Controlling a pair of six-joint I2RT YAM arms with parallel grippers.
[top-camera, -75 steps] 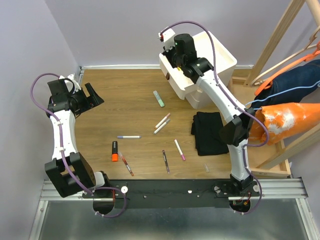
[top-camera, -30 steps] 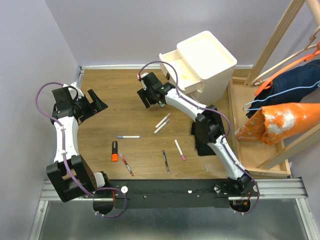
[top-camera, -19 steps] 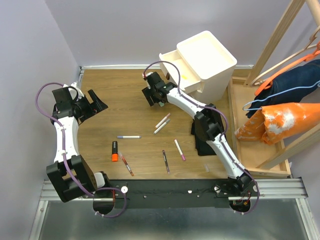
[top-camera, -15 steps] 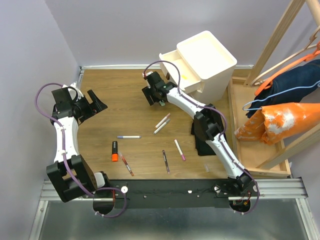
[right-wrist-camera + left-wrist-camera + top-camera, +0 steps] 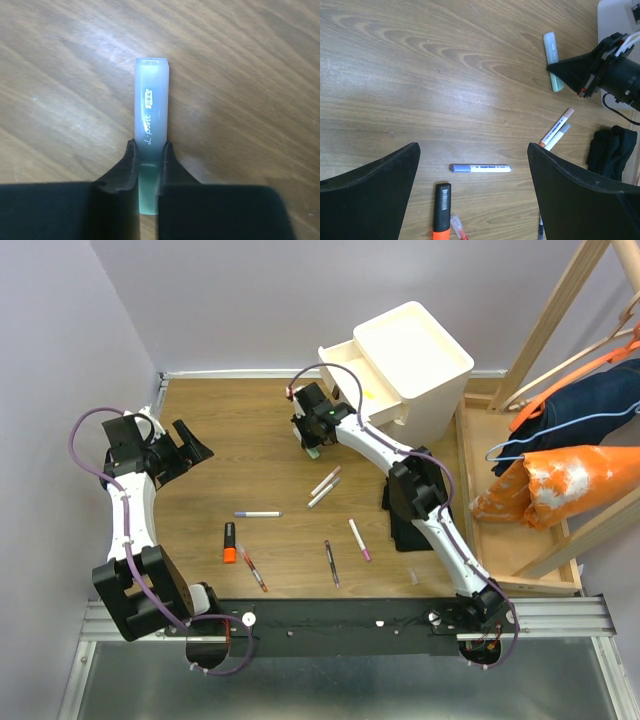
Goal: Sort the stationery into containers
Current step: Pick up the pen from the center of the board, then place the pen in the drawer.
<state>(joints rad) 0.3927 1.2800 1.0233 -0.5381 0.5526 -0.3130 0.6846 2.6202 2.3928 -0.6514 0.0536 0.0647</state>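
My right gripper (image 5: 316,441) is down on the wooden table, shut on the pale-green highlighter (image 5: 150,117), which lies flat with its cap end (image 5: 552,46) sticking out past the fingertips. My left gripper (image 5: 472,146) hovers wide open at the far left (image 5: 188,446) with nothing in it. A blue-capped marker (image 5: 258,513), an orange highlighter (image 5: 229,542), two pale pens (image 5: 324,486), a red pen (image 5: 253,570), a dark pen (image 5: 331,562) and a pink-tipped marker (image 5: 359,539) lie loose. The white cabinet (image 5: 425,375) stands at the back with one drawer (image 5: 342,362) pulled out.
A folded black cloth (image 5: 417,505) lies right of the pens. A wooden rack (image 5: 560,320) with orange and blue clothes stands at the right edge. A small clear cap (image 5: 413,577) rests near the front rail.
My right arm came from the open drawer down to the table, and its jaws have closed on the pale-green highlighter. The left arm has barely moved.
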